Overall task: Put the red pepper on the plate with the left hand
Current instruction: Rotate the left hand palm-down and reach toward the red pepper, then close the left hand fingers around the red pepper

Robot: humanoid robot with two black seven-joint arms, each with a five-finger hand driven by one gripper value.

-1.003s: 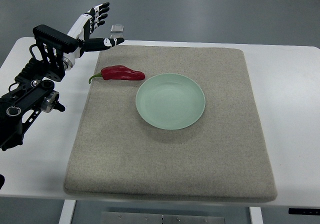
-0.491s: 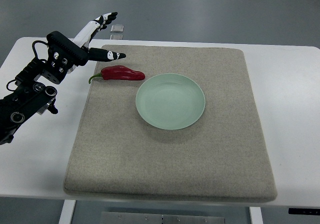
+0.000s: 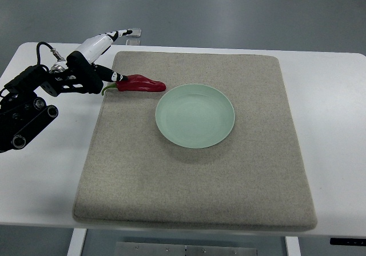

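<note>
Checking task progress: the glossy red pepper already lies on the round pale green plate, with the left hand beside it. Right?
No. The top view shows the glossy red pepper on the beige mat, left of the round pale green plate, with the left hand beside it.

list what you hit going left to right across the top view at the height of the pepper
left robot hand → red pepper → pale green plate → bare stretch of the beige mat → white table

A beige mat (image 3: 194, 170) covers the white table (image 3: 331, 124).
</note>
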